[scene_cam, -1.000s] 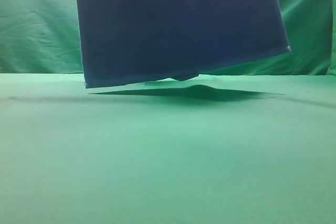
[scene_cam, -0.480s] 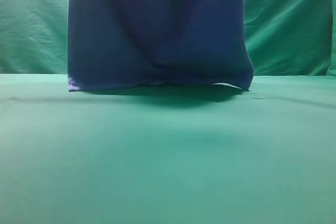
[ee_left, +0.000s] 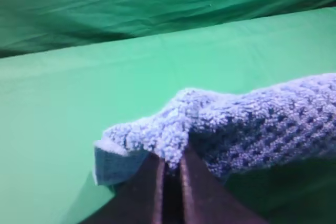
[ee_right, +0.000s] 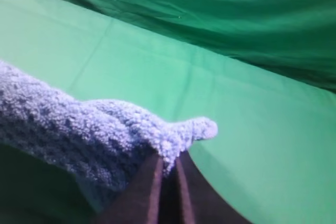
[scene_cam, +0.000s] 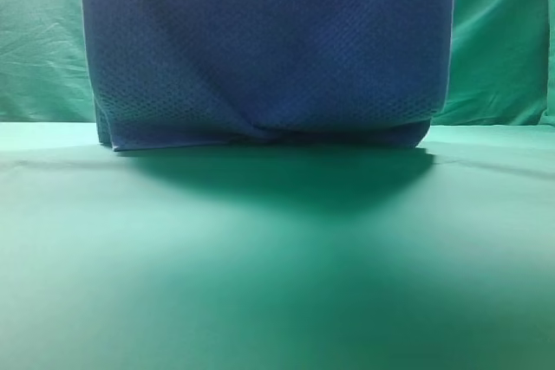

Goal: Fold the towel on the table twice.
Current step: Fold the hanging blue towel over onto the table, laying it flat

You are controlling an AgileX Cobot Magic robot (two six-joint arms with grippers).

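Blue-grey towel [scene_cam: 269,49]: waffle-weave cloth, thick and soft, hanging as a broad sheet in the exterior high view, running out of the top of that view.
Towel, lower edge: meets the table [scene_cam: 277,283] at the far middle, with a small pucker near its centre and both bottom corners bent slightly inward.
Towel, shadow: dark patch on the table just near of the lower edge.
Towel, left wrist view [ee_left: 247,124]: upper edge bunched into a fuzzy ridge, one corner turned so its paler hem shows at the left.
Towel, right wrist view [ee_right: 89,135]: upper edge bunched likewise, a small rounded tip sticking out to the right.
Left claw [ee_left: 169,169]: two dark fingers pressed together, pinching the towel edge between their tips.
Right claw [ee_right: 168,163]: two dark fingers pressed together, pinching the towel edge between their tips.
Claws, exterior high view: neither is seen there.
Table: smooth plain green, broad and flat, filling the near half of the exterior high view; visible below the towel in both wrist views [ee_left: 79,93] [ee_right: 252,145].
Backdrop [scene_cam: 43,49]: wrinkled green cloth, standing behind the table on both sides of the towel; its folds also cross the top of both wrist views.
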